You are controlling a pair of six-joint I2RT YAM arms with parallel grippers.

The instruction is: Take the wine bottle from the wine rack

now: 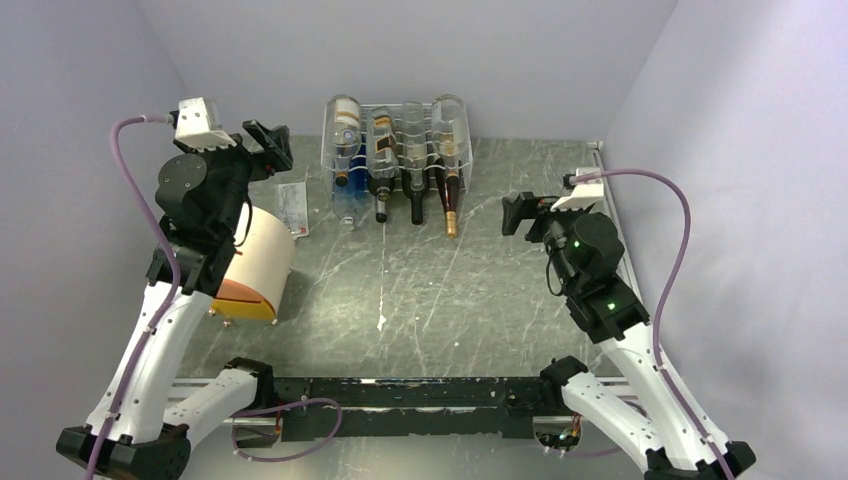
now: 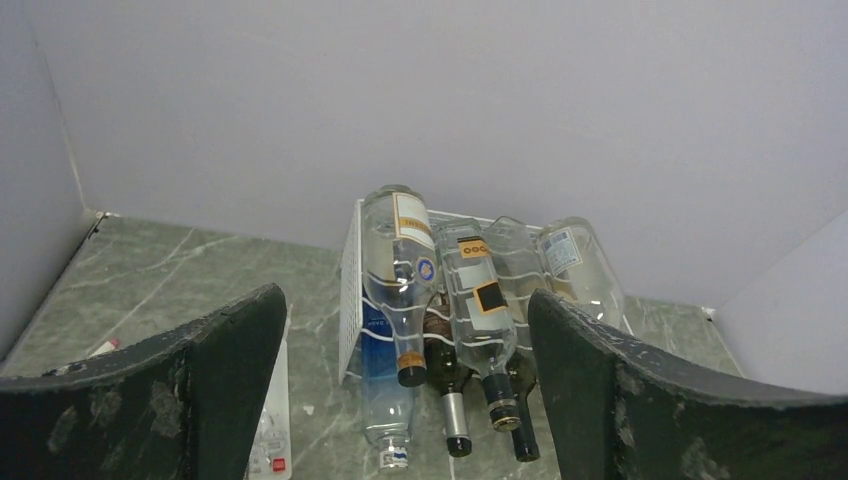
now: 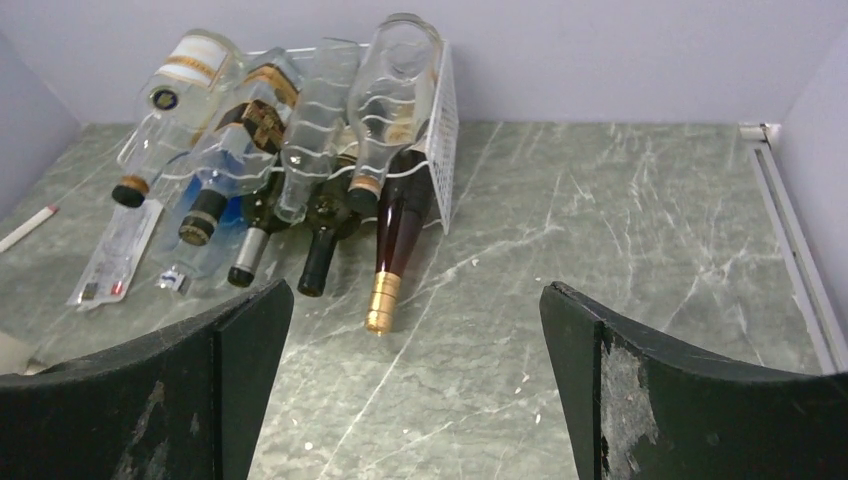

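Note:
The white wire wine rack (image 1: 398,107) stands at the back of the table against the far wall. Several bottles lie in it, necks toward the arms. Clear bottles fill the upper tier. Below, at the right end, lies a dark red wine bottle (image 1: 449,200) (image 3: 396,222) with a gold cap; two dark bottles lie beside it. My left gripper (image 1: 268,148) (image 2: 405,300) hangs open left of the rack, facing it with nothing between its fingers. My right gripper (image 1: 518,213) (image 3: 415,295) is open too, high over the table, right of the gold-capped neck and apart from it.
A cream drum (image 1: 258,265) with an orange end lies on its side under the left arm. A flat white packet (image 1: 293,208) (image 2: 272,420) rests on the table left of the rack. A metal rail (image 1: 600,165) runs along the right wall.

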